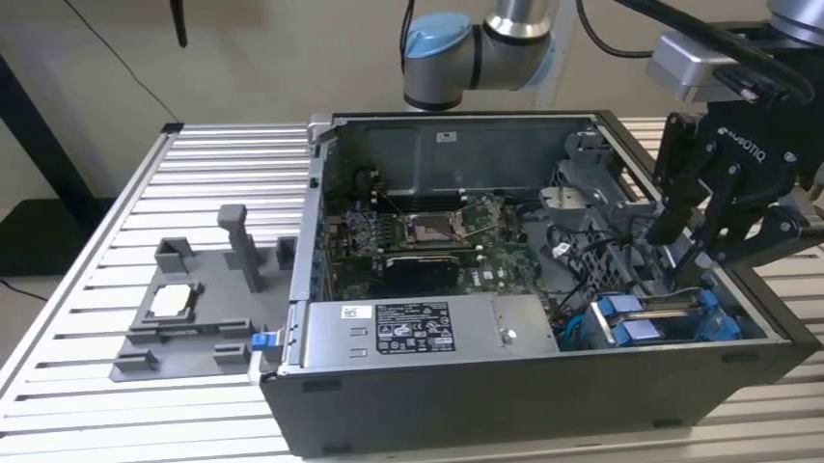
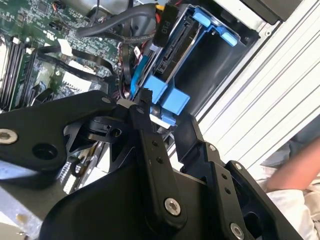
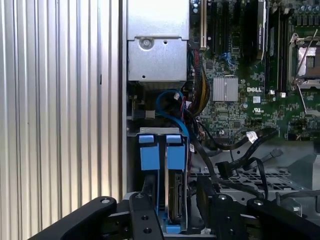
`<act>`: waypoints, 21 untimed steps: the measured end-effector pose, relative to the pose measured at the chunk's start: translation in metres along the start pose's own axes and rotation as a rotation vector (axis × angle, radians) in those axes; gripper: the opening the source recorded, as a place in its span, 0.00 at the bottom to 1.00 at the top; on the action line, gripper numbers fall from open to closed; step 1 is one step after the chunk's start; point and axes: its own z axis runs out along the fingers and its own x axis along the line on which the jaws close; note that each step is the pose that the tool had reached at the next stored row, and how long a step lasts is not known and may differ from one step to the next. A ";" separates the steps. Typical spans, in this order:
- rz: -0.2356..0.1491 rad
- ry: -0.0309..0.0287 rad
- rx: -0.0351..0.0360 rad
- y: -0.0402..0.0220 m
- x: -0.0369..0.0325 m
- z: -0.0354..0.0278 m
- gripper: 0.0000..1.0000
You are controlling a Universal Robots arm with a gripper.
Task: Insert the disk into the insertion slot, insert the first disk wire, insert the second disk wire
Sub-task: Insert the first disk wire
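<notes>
The disk [image 3: 176, 195] stands on edge inside the insertion slot [image 3: 149, 156], between blue rails with blue tabs. In the exterior view the slot [image 1: 663, 323] is at the open case's front right corner. My gripper [image 1: 692, 253] hangs just above it, open, with nothing between the fingers. In the second wrist view the gripper [image 2: 166, 111] straddles a blue tab of the slot [image 2: 172, 100], with the disk [image 2: 175, 47] beyond. A black wire plug [image 2: 162, 22] sits at the disk's end. A blue wire [image 3: 170, 100] and a black wire with a loose plug [image 3: 223, 170] lie beside the bay.
The grey power supply [image 1: 399, 328] fills the case's front, with the motherboard [image 1: 438, 241] behind it. A grey tray with posts [image 1: 193, 309] holding a small chip [image 1: 174, 301] lies on the slatted table at the exterior view's left. A person's arm [image 2: 295, 170] is nearby.
</notes>
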 end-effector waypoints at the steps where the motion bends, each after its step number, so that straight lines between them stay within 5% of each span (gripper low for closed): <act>1: 0.000 -0.0001 0.0000 0.0000 0.0000 -0.0007 0.47; 4: 0.000 -0.0020 0.0055 0.0001 -0.0002 -0.0012 0.47; 6: 0.000 -0.0127 0.0152 0.0000 -0.0005 -0.0011 0.47; 10: -0.002 -0.0528 0.0258 -0.0002 -0.0014 -0.0009 0.47; 15: -0.003 -0.1154 0.0324 -0.0028 -0.0024 -0.0009 0.47; 21: -0.009 -0.1264 0.0320 -0.0198 -0.0026 -0.0015 0.47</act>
